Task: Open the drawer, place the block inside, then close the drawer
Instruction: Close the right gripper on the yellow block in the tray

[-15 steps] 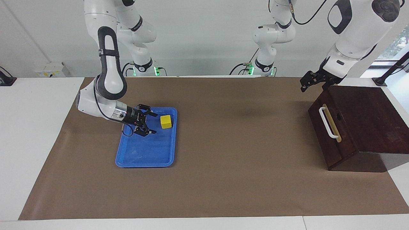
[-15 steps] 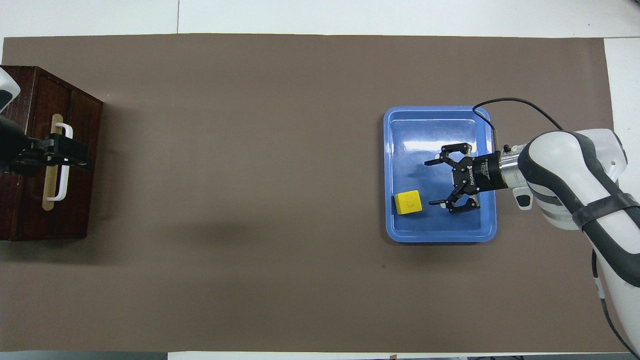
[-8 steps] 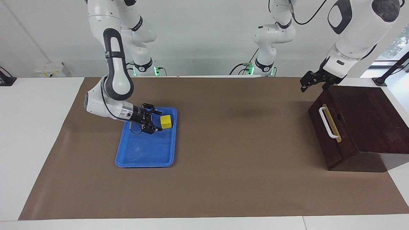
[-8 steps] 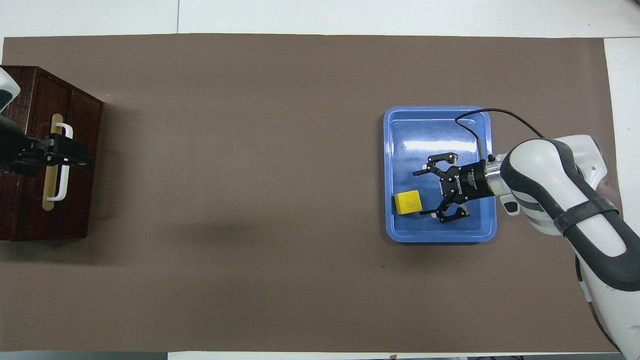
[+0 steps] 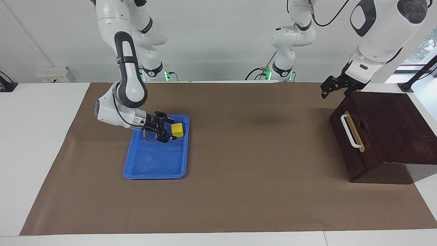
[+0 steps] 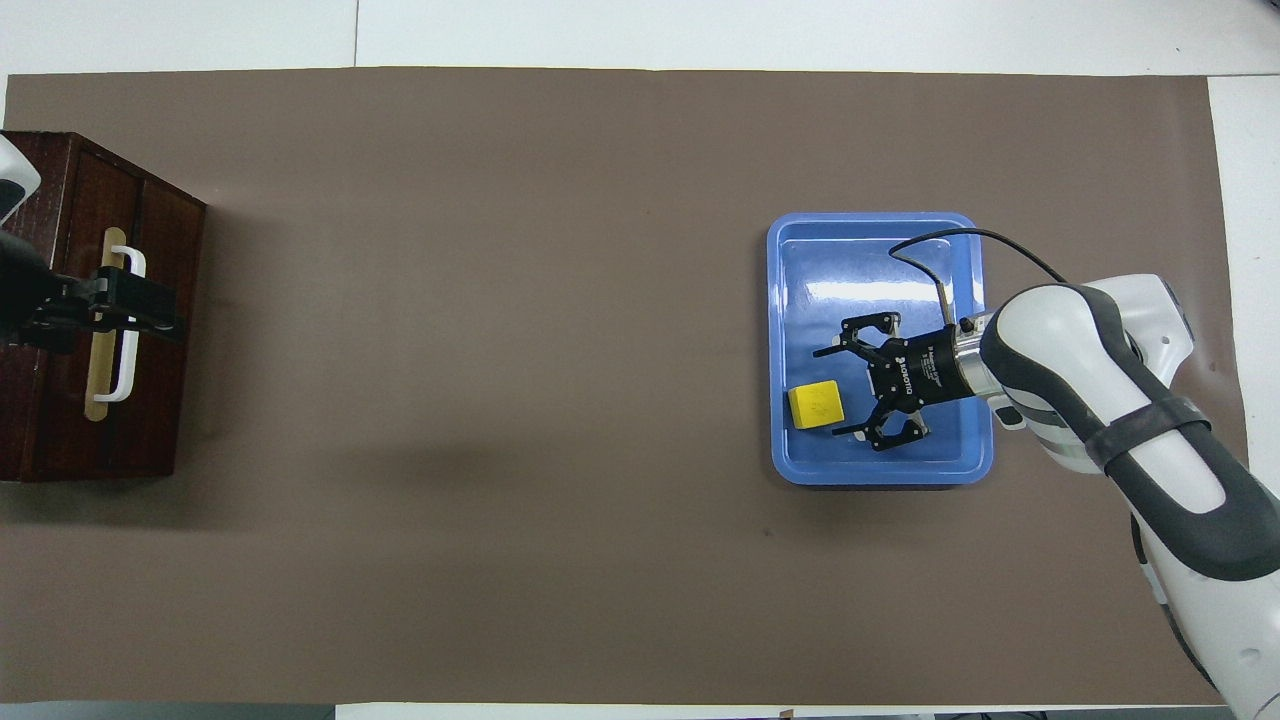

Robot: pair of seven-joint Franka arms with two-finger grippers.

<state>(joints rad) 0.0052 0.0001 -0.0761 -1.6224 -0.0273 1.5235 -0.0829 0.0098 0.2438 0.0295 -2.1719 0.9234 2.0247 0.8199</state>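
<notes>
**Supervisor:** Report gripper states and the location of the task items.

**Operator:** I read the right gripper [image 5: 168,129] as released, fingers spread, low over the blue tray [image 5: 150,171]. It holds nothing. The block [image 5: 177,130] sits in the tray, in the corner nearest the robots and toward the middle of the bench [image 5: 239,191]. The left gripper [image 5: 330,88] is also released and empty. It hangs above the edge of the dark wooden box, just beside the drawer [image 5: 353,145] front, and is not on the handle [image 5: 350,131]. The drawer is shut.

**Supervisor:** State the relation the next move depends on.

**Operator:** The right gripper points along the bench toward the left arm's end, and the block lies directly ahead of its fingertips in that direction. In the overhead view one finger [image 6: 845,431] is just beside the block's face, while the other stands well clear, farther from the robots. I judge the block to be off-centre in the opening, toward the nearer finger. The block is a cube, so no long axis applies. The right arm is plainly the nearer one.

**Supervisor:** Risk?

**Operator:** If I close without centring, I expect the nearer finger to push the block rather than pinch it.
</notes>
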